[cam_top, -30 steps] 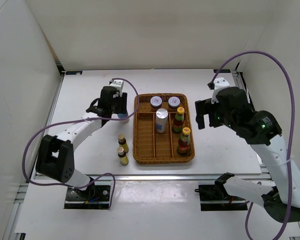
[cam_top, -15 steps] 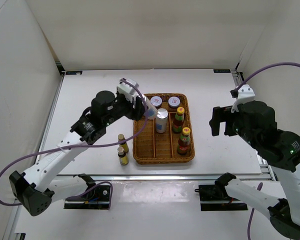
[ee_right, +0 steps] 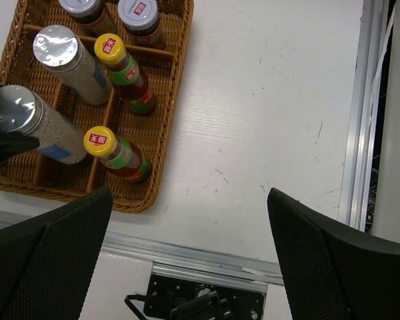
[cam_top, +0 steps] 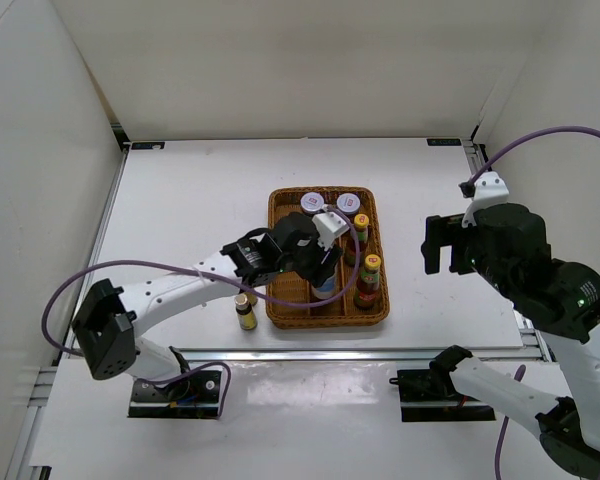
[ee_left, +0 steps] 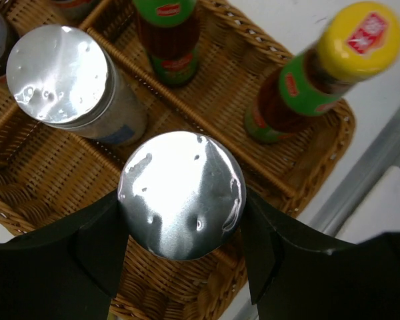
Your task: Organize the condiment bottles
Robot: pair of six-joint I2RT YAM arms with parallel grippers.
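**As the shaker hangs over the middle lane, the way in is straight down**

While the left gripper [ee_left: 181, 248] clasps a shaker [ee_left: 180, 193] by its sides, its fingers [ee_left: 97, 257] stand about half apart, one pressed on each flank of the body. The shaker's long axis looks upright, silver top toward the wrist camera, base toward the tray [cam_top: 330, 322]. It sits over the near end of what seems to be the middle lane, in line with the second shaker [ee_left: 60, 73], which stands farther along the same lane. Whether the base already touches the wicker I cannot tell.

The sauce bottles [ee_right: 113, 153] stand in the lane to the right, just beside the held shaker, so I judge that a sideways drift could knock the near one. The jars [cam_top: 313, 203] fill the far end.

The tiny bottles [cam_top: 246, 316] wait on the table [cam_top: 180, 200], left of the tray, nearer the left arm. The right gripper [ee_right: 187, 193] hovers spread wide and holding nothing, well right of the tray.
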